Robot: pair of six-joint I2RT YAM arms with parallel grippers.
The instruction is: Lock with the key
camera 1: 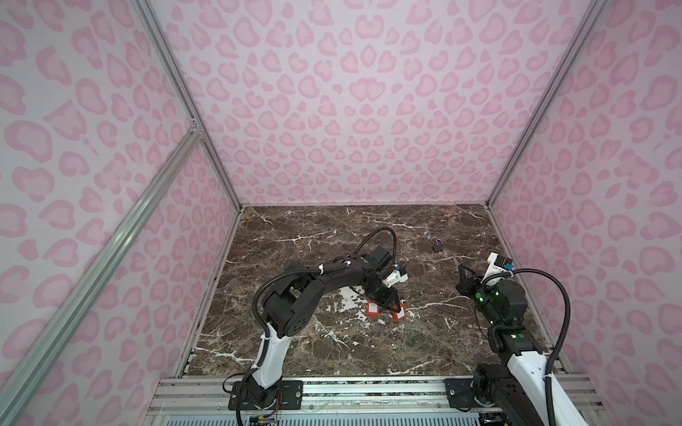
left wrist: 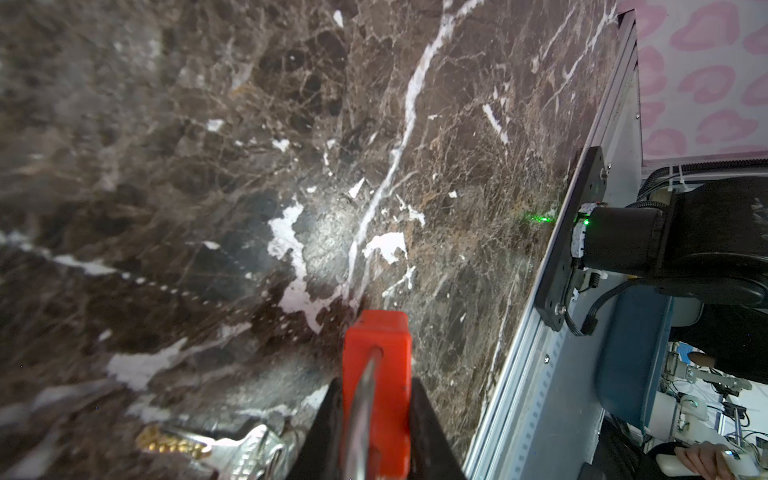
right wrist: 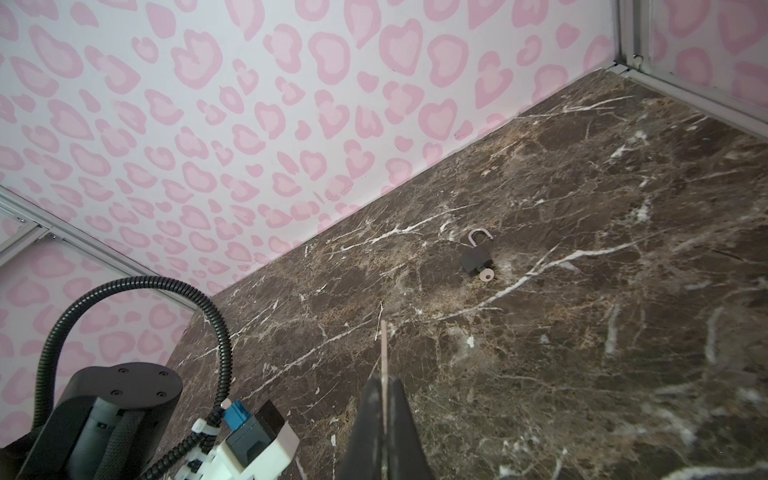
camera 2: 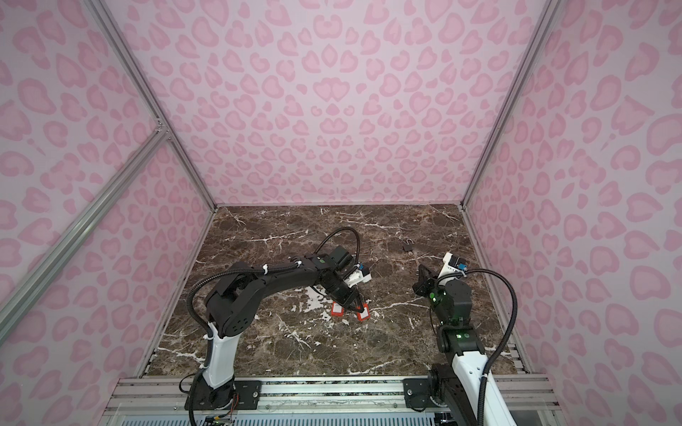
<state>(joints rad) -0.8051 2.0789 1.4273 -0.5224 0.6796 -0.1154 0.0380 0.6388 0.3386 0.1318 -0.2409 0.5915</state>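
Your left jaws grip a red padlock (left wrist: 376, 374) near the middle of the surface (camera 1: 295, 258). Your right jaws are closed on a thin pale strip (right wrist: 384, 349). The small dark padlock (right wrist: 476, 259), its shackle open and a key (right wrist: 485, 274) in its base, lies toward 1 o'clock.

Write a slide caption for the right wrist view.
Open black padlock with a key at its base, lying on the marble table near the pink wall.

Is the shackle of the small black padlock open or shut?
Open. In the right wrist view, the black padlock has one shackle leg in its body; the other end stands free.
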